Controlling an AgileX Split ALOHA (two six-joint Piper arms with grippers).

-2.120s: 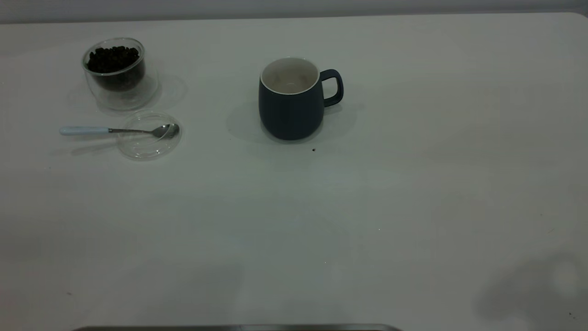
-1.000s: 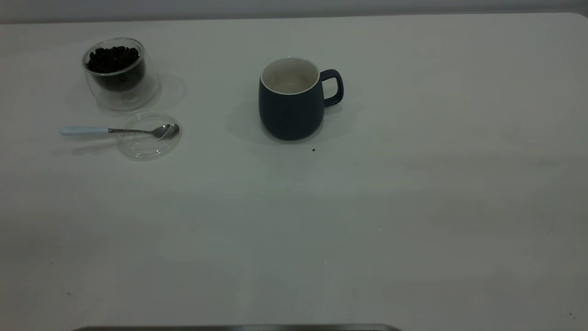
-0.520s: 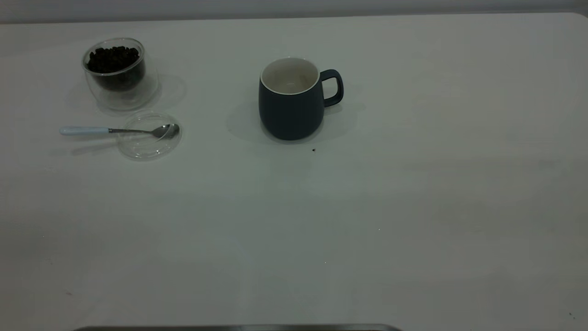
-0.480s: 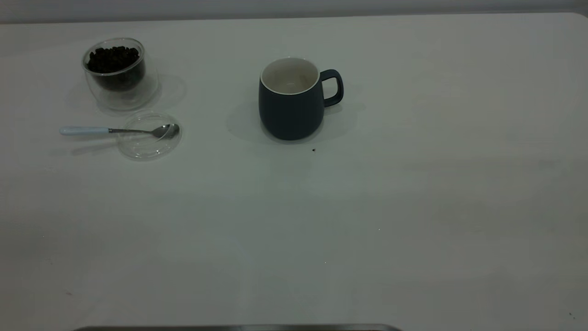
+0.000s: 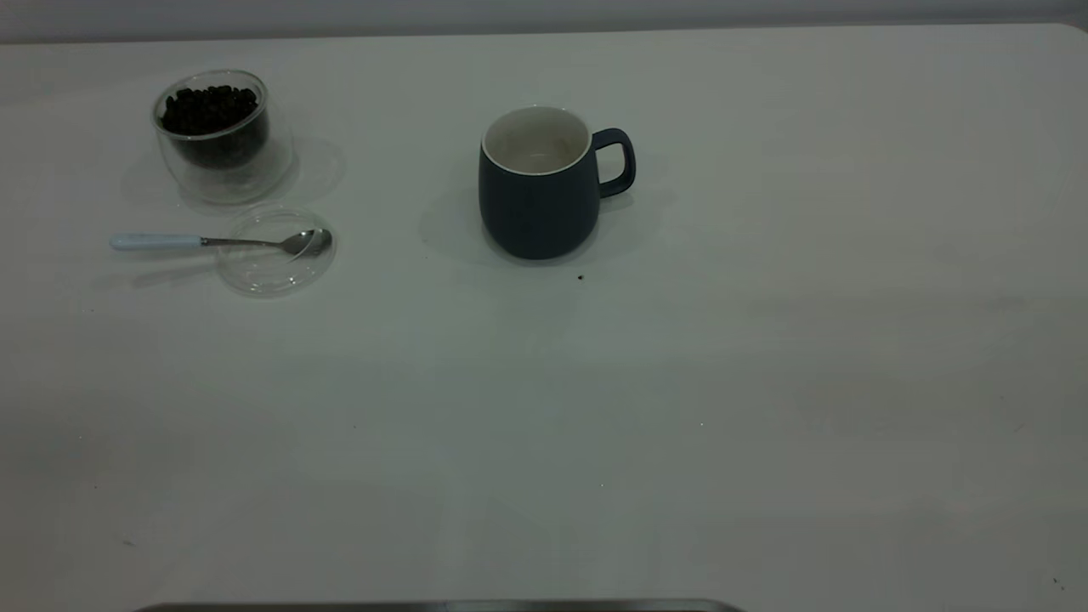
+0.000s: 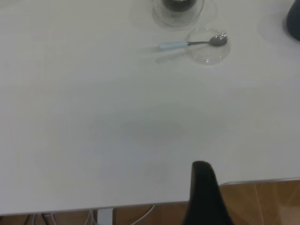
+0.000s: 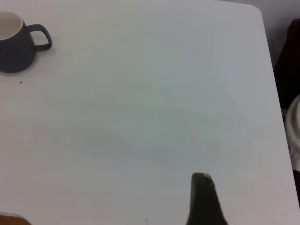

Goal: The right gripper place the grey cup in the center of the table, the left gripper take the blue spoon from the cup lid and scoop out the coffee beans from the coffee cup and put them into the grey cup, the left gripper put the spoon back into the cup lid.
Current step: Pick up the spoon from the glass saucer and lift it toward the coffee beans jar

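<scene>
The grey cup (image 5: pixel 538 183) stands upright near the middle of the table (image 5: pixel 680 382), handle to the right, with its white inside showing nothing in it. At the far left stands the coffee cup (image 5: pixel 217 136), holding the coffee beans (image 5: pixel 208 109). In front of it lies the cup lid (image 5: pixel 274 251). The blue spoon (image 5: pixel 212 241) rests with its bowl in the lid and its handle pointing left. No gripper shows in the exterior view. My left gripper (image 6: pixel 202 187) hangs over the table's edge, far from the blue spoon (image 6: pixel 187 44). My right gripper (image 7: pixel 202 197) is far from the grey cup (image 7: pixel 14 44).
A dark speck (image 5: pixel 580 276) lies just in front of the mug. A grey bar (image 5: pixel 442 606) runs along the near edge. A wooden floor (image 6: pixel 262 201) shows below the table's edge by the left gripper. Dark and white things (image 7: pixel 293 61) stand beyond the table's right edge.
A shadow at the table's near right corner has faded away. The cups, lid and spoon have not moved.
</scene>
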